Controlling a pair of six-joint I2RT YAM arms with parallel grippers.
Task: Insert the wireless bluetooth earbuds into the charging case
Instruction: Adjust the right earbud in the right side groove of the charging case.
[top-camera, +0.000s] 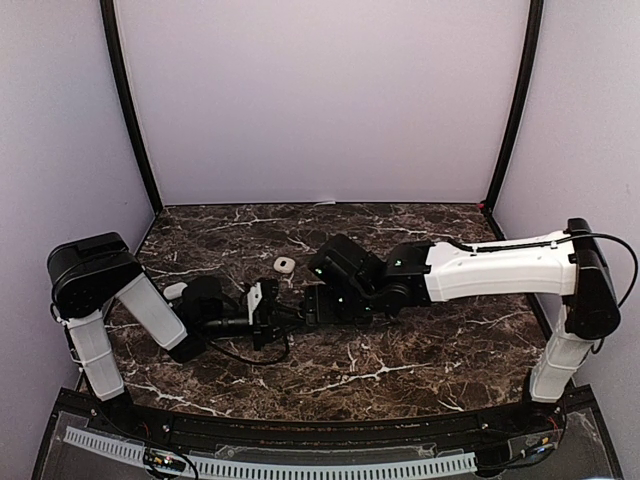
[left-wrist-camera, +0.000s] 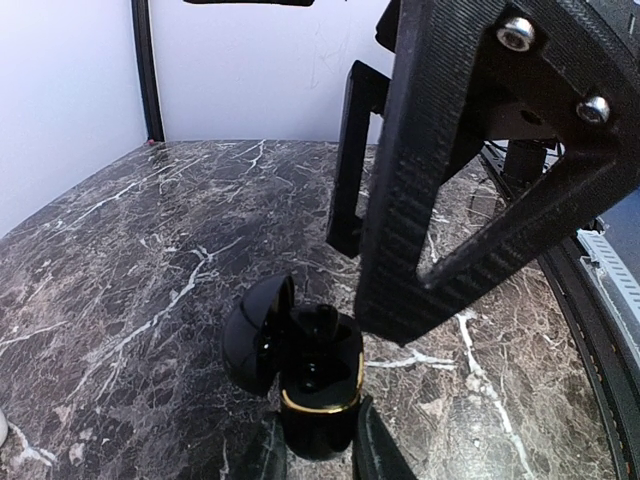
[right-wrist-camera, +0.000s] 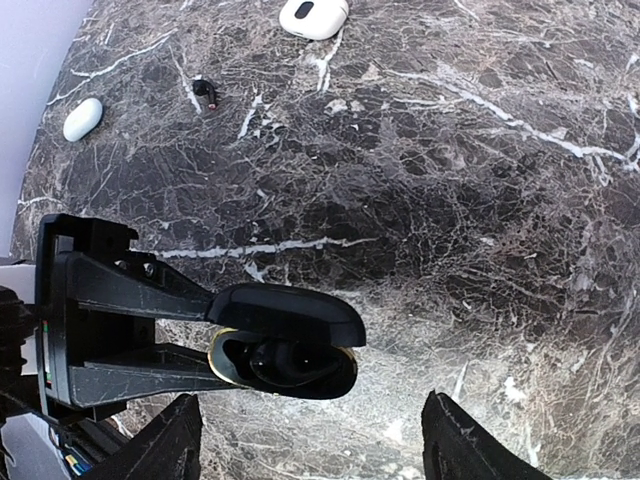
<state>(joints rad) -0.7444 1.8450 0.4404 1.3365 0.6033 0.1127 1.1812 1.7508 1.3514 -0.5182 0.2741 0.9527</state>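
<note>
L gripper clamps the black charging case, lid open. R gripper is open and empty above it. Next imo: fetch an earbud, line it up w/ the slot.

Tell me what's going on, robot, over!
Left gripper: jaws shut on charging case, lid open. Right gripper: jaws open, just above it. Contents too dark to tell. Nothing between jaws and case.

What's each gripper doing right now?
Left gripper: closed on the black charging case.
Right gripper: open, holding nothing.
</note>
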